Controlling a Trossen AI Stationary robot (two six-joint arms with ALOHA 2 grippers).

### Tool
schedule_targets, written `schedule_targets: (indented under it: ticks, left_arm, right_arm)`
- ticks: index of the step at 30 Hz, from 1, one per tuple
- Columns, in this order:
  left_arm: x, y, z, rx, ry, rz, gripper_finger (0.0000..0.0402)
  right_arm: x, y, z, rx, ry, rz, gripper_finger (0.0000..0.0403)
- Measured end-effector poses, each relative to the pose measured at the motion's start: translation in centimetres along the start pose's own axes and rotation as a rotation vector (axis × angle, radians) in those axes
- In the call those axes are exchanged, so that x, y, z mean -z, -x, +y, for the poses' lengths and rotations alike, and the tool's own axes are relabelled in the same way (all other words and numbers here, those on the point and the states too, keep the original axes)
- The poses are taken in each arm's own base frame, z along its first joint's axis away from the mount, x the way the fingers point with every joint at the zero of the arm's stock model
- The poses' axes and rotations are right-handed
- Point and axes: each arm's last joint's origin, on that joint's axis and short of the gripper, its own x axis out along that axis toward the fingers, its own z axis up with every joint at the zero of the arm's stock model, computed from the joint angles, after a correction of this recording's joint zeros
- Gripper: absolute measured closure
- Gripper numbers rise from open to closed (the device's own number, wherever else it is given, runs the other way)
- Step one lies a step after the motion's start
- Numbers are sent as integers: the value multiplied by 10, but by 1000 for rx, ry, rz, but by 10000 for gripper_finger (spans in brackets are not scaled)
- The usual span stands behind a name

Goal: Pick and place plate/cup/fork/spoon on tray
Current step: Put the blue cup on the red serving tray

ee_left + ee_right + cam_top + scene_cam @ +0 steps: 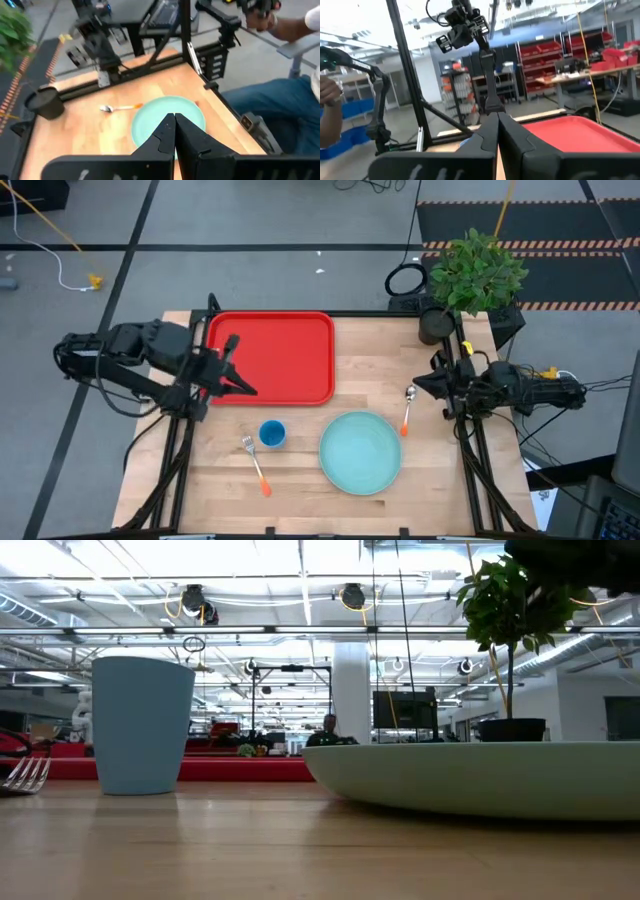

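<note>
The red tray (272, 356) lies at the table's far left. The pale turquoise plate (360, 452) lies near the front, right of centre. The blue cup (272, 434) stands left of the plate. The fork (256, 464) lies in front of the cup. The spoon (407, 411) lies right of the plate's far edge. My left gripper (250, 390) is shut and empty over the tray's near left edge. My right gripper (418, 385) is shut and empty near the spoon's bowl.
A potted plant (470, 275) stands at the table's far right corner. A person's hand (262, 17) and leg (280, 107) show beyond the table's edge in the left wrist view. Bare wood lies between tray and plate.
</note>
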Motion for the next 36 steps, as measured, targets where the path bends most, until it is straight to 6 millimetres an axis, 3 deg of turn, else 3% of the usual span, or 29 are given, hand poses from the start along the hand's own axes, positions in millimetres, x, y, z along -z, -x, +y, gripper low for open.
schedule_targets:
  ticks: [7, 13, 24, 36]
  left_arm:
    - [9, -22, -6, -30, 70, 157, 398]
    - [17, -44, -20, 3, 133, 286, 398]
    - [36, -98, -58, 48, 149, 549, 348]
    - [76, -174, -105, 5, 61, 819, 248]
  right_arm:
    - [-48, -23, 12, 16, 39, 83, 403]
    - [-70, -52, 18, 46, 32, 217, 403]
    - [-35, -89, 11, 148, 43, 442, 403]
    - [-19, -93, 8, 186, 8, 568, 403]
